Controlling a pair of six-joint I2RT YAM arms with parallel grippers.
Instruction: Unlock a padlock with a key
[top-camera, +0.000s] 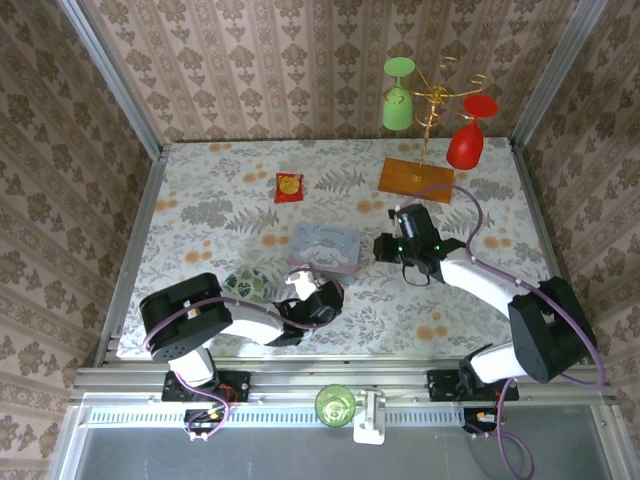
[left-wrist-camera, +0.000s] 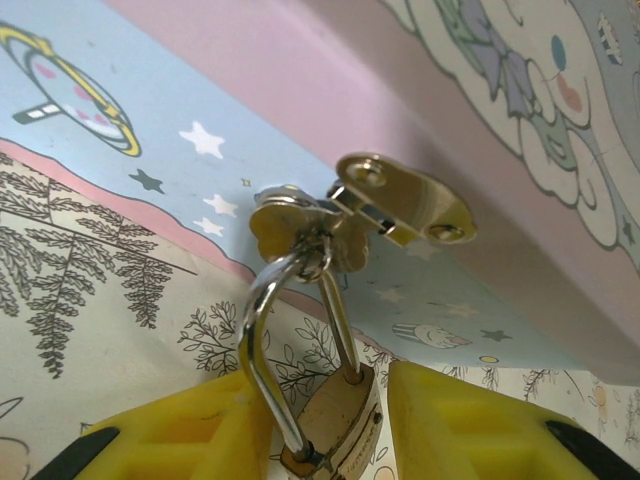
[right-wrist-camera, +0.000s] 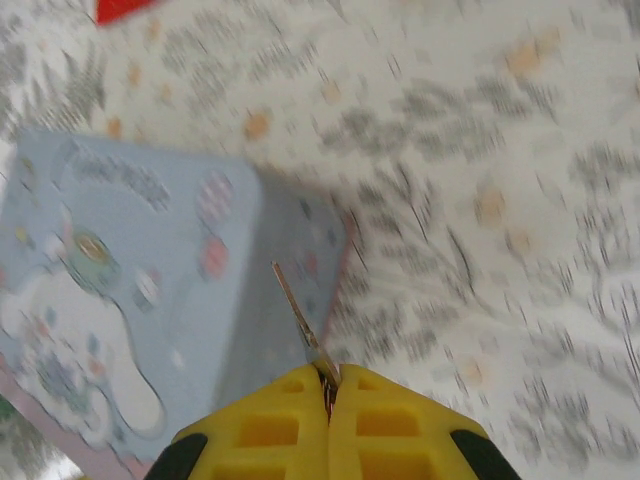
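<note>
My left claw (left-wrist-camera: 330, 445) sits at the near side of the tin (top-camera: 325, 245). Its yellow fingers (left-wrist-camera: 190, 430) are part open on either side of the padlock (left-wrist-camera: 335, 425). The left wrist view shows the shackle (left-wrist-camera: 262, 330) threaded through the tin's brass hasp (left-wrist-camera: 400, 205); from above, the arm covers that spot. My right claw (right-wrist-camera: 328, 378) is pinched tight on the key (right-wrist-camera: 298, 318), just beside the tin's right end, in a blurred view. Bare desk (top-camera: 200, 200) lies to the far left. A green dish (top-camera: 247, 283) crowds my left arm. The red packet (top-camera: 289, 186) and glass rack (top-camera: 432, 100) stand well behind.
</note>
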